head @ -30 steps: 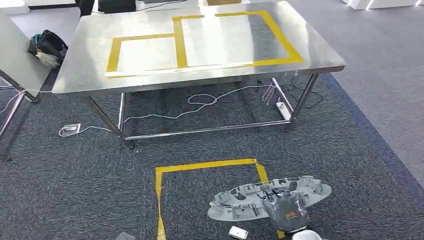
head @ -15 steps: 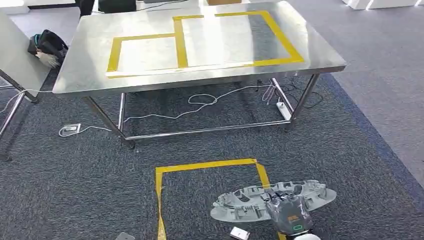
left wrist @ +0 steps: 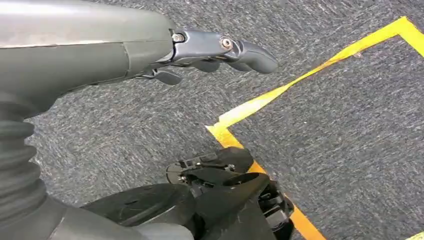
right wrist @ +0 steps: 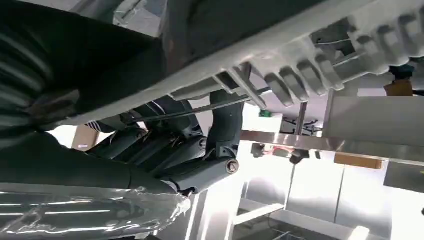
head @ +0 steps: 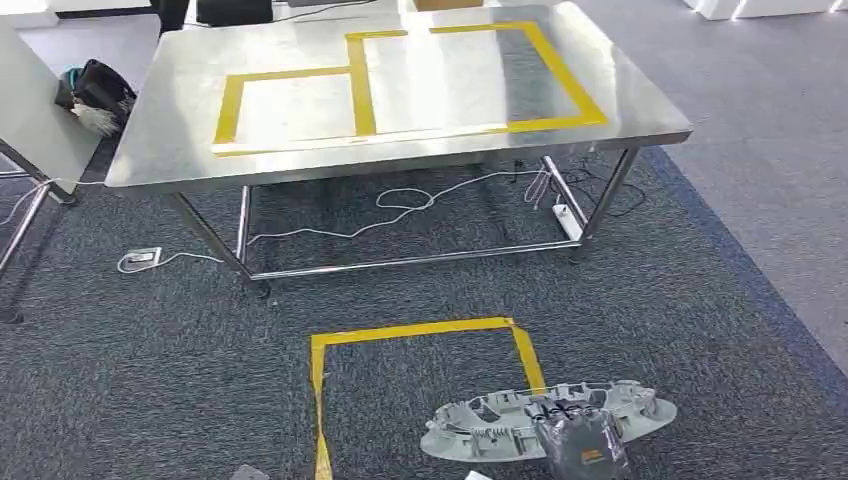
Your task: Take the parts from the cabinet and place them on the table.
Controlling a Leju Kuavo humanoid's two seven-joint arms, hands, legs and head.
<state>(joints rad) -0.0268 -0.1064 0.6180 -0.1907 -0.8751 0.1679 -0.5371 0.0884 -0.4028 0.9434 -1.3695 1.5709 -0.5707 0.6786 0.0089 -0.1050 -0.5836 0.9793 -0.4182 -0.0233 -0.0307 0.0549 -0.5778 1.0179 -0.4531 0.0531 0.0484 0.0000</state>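
1. One part (head: 545,423), a long grey plastic moulding with ribs and clips, sits nearest the robot, low in the head view, carried roughly level above the carpet (head: 150,380).
2. Right robot hand (head: 583,447) holds that part from above near its middle; in the right wrist view its dark fingers (right wrist: 226,125) curl around the part's ribbed edge (right wrist: 300,82), so the grip looks firm.
3. Left robot hand (left wrist: 220,50) hangs at the robot's side above the carpet, holding nothing, its fingers loosely curled and a little apart.
4. Yellow tape (head: 420,332) marks a square on the carpet just ahead of the part, which I take as a standing spot facing the surface.
5. Beyond it stands the steel surface (head: 180,120), bare metal with two yellow-taped boxes (head: 355,75) side by side; cables (head: 400,205) and a power strip (head: 567,222) lie on the carpet beneath it.
6. Step in hand, as I judge it: the carry from cabinet to surface, with the part taken but not yet set down.
7. Next move calls for closing on the surface, raising the part above its edge, keeping it level so the long ends do not catch, and lowering it inside one taped box before the fingers let go.
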